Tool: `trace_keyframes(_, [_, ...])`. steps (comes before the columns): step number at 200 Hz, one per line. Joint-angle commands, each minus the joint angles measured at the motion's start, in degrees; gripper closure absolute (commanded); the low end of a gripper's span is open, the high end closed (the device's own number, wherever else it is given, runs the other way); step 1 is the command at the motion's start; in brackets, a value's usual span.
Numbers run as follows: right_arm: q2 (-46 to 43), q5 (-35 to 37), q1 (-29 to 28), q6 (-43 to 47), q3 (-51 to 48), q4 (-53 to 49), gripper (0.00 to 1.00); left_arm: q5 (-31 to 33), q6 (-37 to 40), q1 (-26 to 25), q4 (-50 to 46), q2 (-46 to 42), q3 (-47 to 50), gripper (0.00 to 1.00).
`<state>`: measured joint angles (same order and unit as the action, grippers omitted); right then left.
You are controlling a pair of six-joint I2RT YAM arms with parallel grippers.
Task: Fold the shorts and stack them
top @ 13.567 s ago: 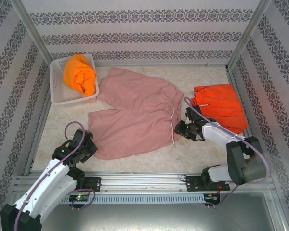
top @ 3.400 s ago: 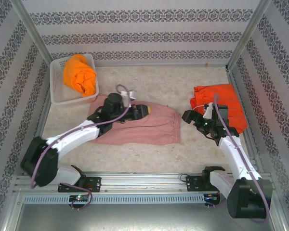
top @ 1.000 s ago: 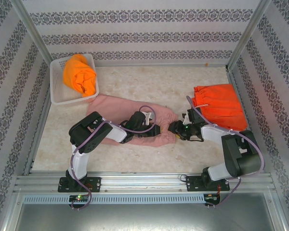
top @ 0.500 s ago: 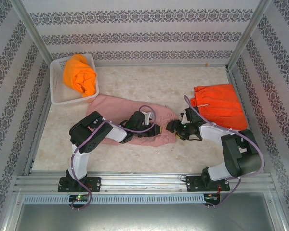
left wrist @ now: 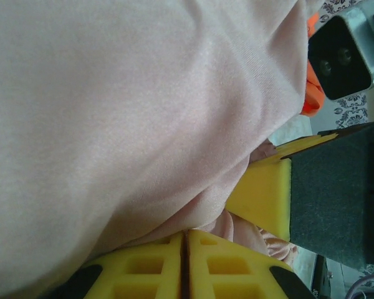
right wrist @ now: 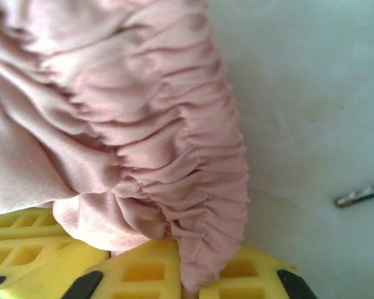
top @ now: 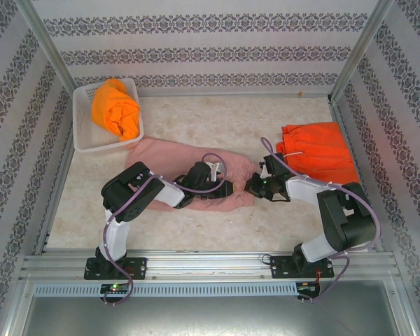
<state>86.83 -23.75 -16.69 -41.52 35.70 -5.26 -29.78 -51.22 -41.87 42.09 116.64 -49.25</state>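
Top external: both claws closed on the pink shorts

Top external view: pink shorts (top: 164, 155) lie folded into a long strip mid-table, slanting from just beside the basket (top: 84, 143) toward the right. Left claw (top: 231, 187) and right claw (top: 252, 185) meet almost tip to tip at the strip's right end.

Left wrist view: yellow pads pressed together. Pink cloth comes down to the seam between them and drapes over the front, so the left claw is gripping the pink shorts. The right claw's yellow pad sits just beside.

Right wrist view: pads squeezed narrow on the gathered waistband (right wrist: 206, 156), fabric bunched between them. Bare table (right wrist: 299, 93) shows to the right.

Red-orange shorts (top: 322, 157) lie folded at the table's right side, behind the right arm, apart from the pink pair. Yellow-orange shorts (top: 115, 108) sit bunched in the white basket at the far left corner.
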Motion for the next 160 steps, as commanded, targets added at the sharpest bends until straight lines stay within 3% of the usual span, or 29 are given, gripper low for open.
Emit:
trace_keyframes(1, [1.96, 5.64, -0.71, 1.64, 0.05, -1.28, 1.00, 2.56, -0.46, 0.82, -5.00, 1.21, 2.00, 0.89])
trace_keyframes(43, [-1.48, 8.50, -0.71, 4.09, 1.73, -5.48, 1.00, 4.58, 2.03, 1.41, -9.50, -8.85, 2.95, 0.87])
trace_keyframes(88, [-9.02, 11.37, -0.65, 8.07, 5.60, -14.22, 1.00, 8.98, 8.71, 2.99, -21.53, -22.96, 3.56, 0.69])
trace_keyframes(160, [-14.45, 19.96, 1.59, 21.96, 17.40, -34.91, 1.00, 12.92, 13.40, 7.95, -30.47, -37.79, 8.77, 0.46])
